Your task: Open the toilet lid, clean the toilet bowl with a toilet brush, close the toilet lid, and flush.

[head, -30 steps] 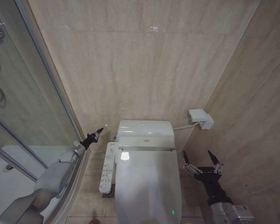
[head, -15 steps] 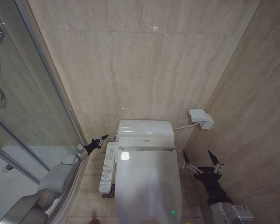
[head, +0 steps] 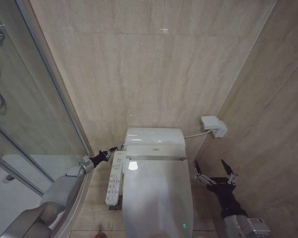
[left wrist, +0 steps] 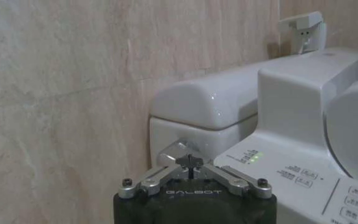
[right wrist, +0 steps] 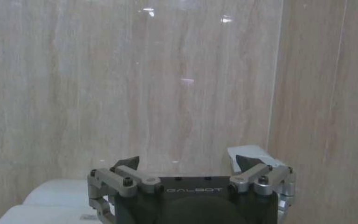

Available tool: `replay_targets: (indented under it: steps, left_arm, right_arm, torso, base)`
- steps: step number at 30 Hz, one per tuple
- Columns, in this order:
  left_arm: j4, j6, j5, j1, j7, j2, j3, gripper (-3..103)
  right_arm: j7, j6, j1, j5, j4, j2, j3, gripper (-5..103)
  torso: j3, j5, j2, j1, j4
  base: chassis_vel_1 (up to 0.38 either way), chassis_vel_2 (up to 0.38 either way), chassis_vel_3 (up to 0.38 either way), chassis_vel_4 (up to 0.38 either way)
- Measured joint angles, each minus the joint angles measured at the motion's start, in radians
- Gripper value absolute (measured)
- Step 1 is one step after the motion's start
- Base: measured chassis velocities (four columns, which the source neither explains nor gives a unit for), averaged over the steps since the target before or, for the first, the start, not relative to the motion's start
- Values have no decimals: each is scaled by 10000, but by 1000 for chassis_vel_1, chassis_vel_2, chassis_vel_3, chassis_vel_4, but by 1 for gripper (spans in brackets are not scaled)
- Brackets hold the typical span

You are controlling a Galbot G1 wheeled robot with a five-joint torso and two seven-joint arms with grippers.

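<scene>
The toilet lid [head: 156, 198] lies shut over the toilet bowl, which is hidden beneath it. The toilet brush is out of view. My left gripper [head: 111, 150] is shut and empty at the left side of the white tank [head: 155, 136]. In the left wrist view its joined tips [left wrist: 191, 161] sit just in front of a chrome flush lever [left wrist: 171, 153] on the tank's side wall [left wrist: 210, 100]. My right gripper [head: 215, 171] hangs open and empty to the right of the toilet, facing the wall [right wrist: 188, 163].
A white control panel [head: 114, 178] runs along the toilet's left side, close under my left arm. The glass shower enclosure [head: 35, 124] stands on the left. A white wall box [head: 213, 125] with a cable is at the right of the tank.
My left gripper has moved down and to the right, closing in on the tank's left side. The right arm has not moved.
</scene>
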Motion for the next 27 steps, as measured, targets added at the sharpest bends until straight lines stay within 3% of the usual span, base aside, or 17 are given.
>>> replay_targets:
  steps: [27]
  left_arm:
    - [-337,-5,28,122,43,38,-99,0]
  right_arm:
    - [0,0,0,0,0,0,0,100]
  torso:
    - [0,0,0,0,2]
  base:
    - [0,0,0,0]
